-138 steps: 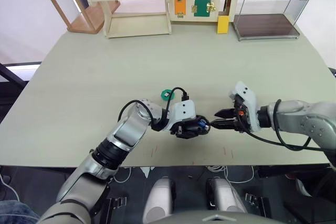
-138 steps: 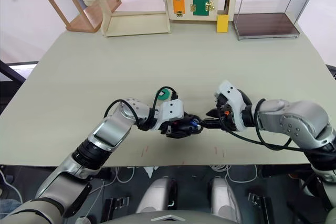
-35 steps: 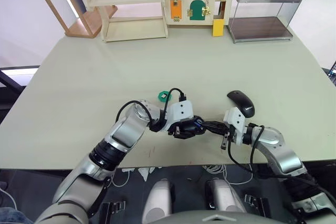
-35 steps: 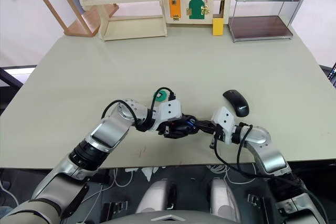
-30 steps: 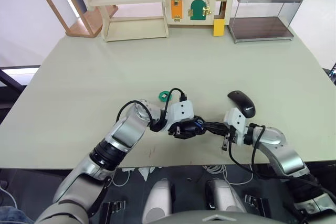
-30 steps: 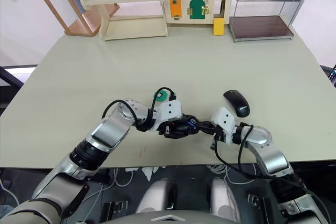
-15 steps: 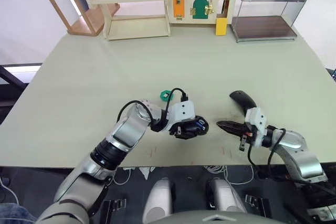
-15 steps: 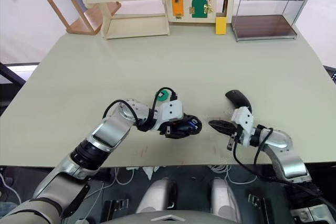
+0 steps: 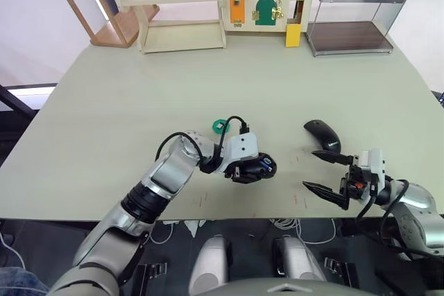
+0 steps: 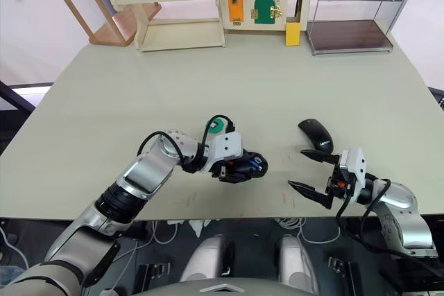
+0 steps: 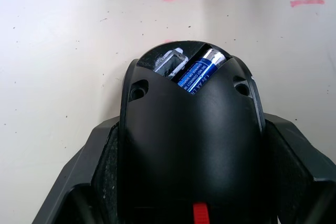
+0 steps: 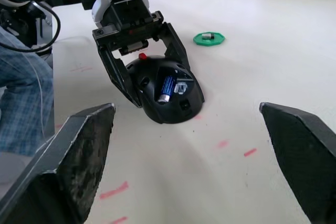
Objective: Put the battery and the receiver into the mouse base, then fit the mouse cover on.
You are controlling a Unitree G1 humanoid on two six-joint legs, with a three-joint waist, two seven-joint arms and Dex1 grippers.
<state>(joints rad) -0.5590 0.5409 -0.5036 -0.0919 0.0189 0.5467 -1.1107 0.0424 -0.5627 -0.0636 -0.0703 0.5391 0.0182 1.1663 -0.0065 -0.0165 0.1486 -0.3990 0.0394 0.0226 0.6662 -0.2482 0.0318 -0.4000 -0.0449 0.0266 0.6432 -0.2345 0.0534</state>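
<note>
Left eye view | left claw (image 9: pixel 251 169) grips mouse base (image 9: pixel 255 168) | right claw (image 9: pixel 325 173) wide, near table edge (image 9: pixel 277 217)

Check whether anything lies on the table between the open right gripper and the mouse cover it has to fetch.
Nothing visible does. The right gripper is open, its upper finger close beside the mouse cover, with bare table between them. The mouse base sits clamped in the left gripper, off to the other side.

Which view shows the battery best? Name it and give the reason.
The left wrist view: the battery lies close up in the mouse base, its label visible. The right wrist view shows it as a small blue bar; in the eye views it is a blue speck.
</note>
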